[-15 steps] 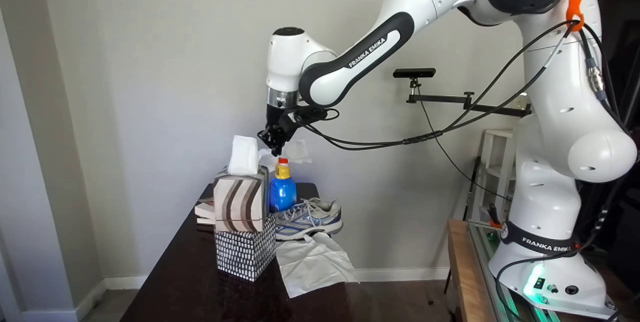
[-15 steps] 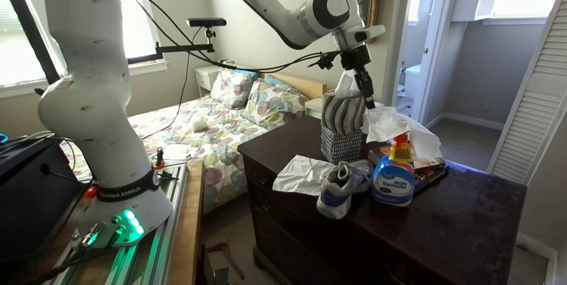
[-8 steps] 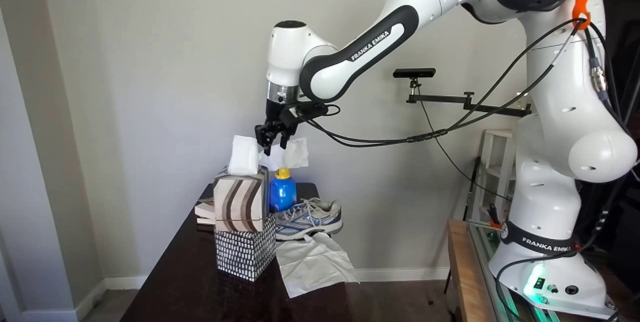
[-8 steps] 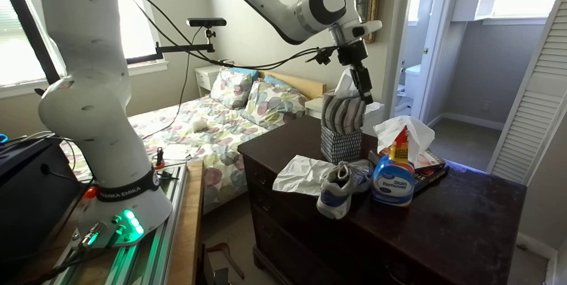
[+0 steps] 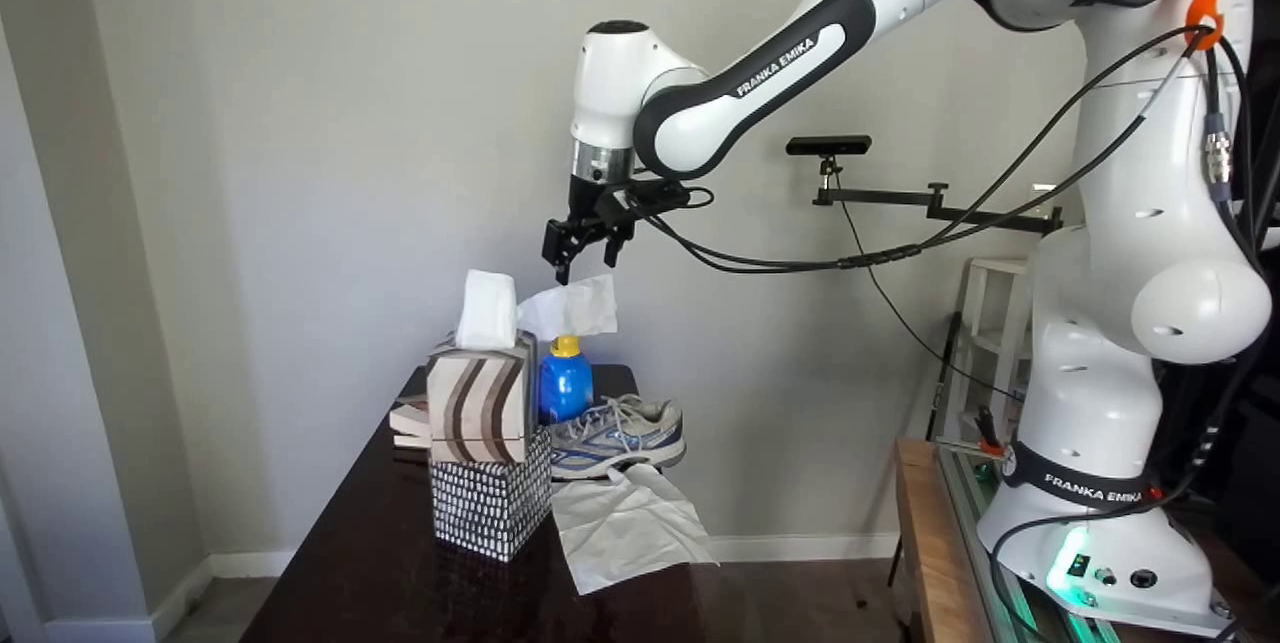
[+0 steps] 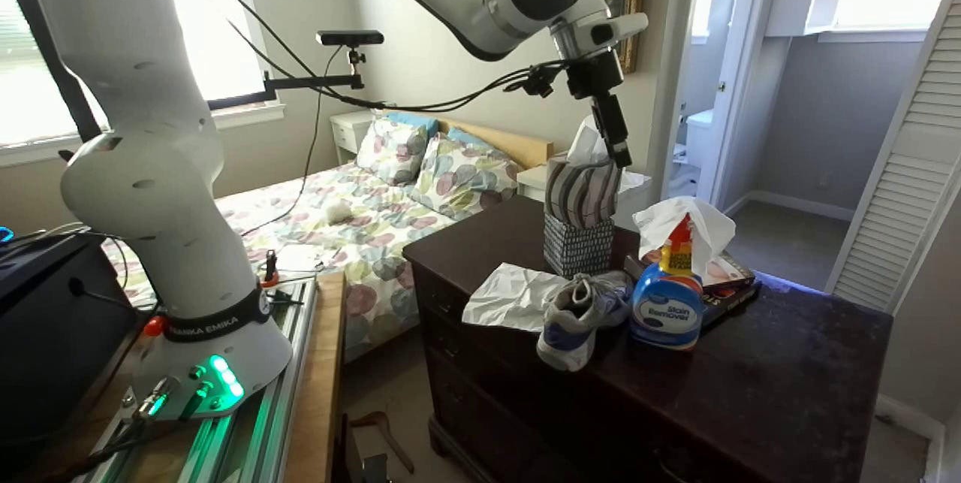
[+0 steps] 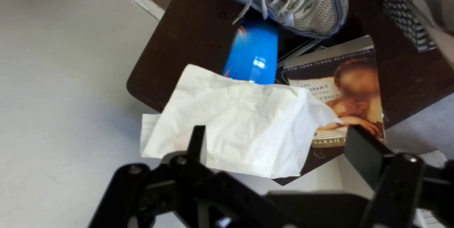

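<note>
Hand [image 7: 275, 137] spread, gripping nothing, above tissue [image 7: 244, 125] draped over top of bottle [image 6: 667, 310], hiding that end in wrist view. Dark table [image 6: 788, 385] under it all. Wrist-view clock from tissue: book [image 7: 354, 105] toward 3, shoe [image 7: 312, 10] at 1, patterned box [image 7: 397, 11] at 2, striped box [image 5: 475, 408] stacked on it, partly blocking bottle in an exterior view. In an exterior view, clock from bottle: creased sheet [image 6: 510, 299] at table edge, 9, bed [image 6: 394, 224] beyond at 10, toilet [image 6: 700, 134] farthest at 12.

"stain remover" on bottle [image 6: 666, 310], "franka emika" on arm [image 5: 785, 68], "sarah" and seemingly "bestseller" on paperback [image 7: 349, 104]
</note>
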`<state>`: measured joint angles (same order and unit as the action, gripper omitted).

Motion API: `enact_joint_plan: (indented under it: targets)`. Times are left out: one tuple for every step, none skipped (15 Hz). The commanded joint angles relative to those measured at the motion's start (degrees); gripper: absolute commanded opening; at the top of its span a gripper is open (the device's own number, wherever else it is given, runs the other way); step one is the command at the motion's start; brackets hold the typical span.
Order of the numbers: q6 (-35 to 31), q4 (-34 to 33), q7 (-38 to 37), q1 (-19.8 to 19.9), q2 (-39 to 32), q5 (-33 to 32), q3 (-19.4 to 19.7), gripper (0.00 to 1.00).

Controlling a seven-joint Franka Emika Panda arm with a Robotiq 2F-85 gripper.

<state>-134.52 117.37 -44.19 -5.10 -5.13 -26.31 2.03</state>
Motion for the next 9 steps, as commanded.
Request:
enact_joint_plan:
  targets:
    - [-0.7, 3.5, 1.2, 2.5, 3.0, 1.7, 0.6, 1.0]
    - [-0.3, 3.5, 1.4, 3.1, 3.0, 2.2, 0.7, 1.0]
    - [0.1, 1.7, 0.1, 2.7, 1.5, 0.3, 0.1, 1.0]
    - [0.1, 1.7, 0.2, 3.1, 1.5, 0.3, 0.2, 1.0]
    - [0.1, 1.7, 0.2, 3.1, 1.5, 0.3, 0.2, 1.0]
    - [0.1, 1.7, 0.2, 3.1, 1.5, 0.3, 0.2, 1.0]
    - [0.1, 1.7, 0.2, 3.0, 1.5, 0.3, 0.0, 1.0]
    - [0.1, 1.7, 0.2, 3.0, 1.5, 0.3, -0.1, 1.0]
    - [-0.9, 2.0, -1.6, 3.0, 1.4, -2.0, 0.2, 1.0]
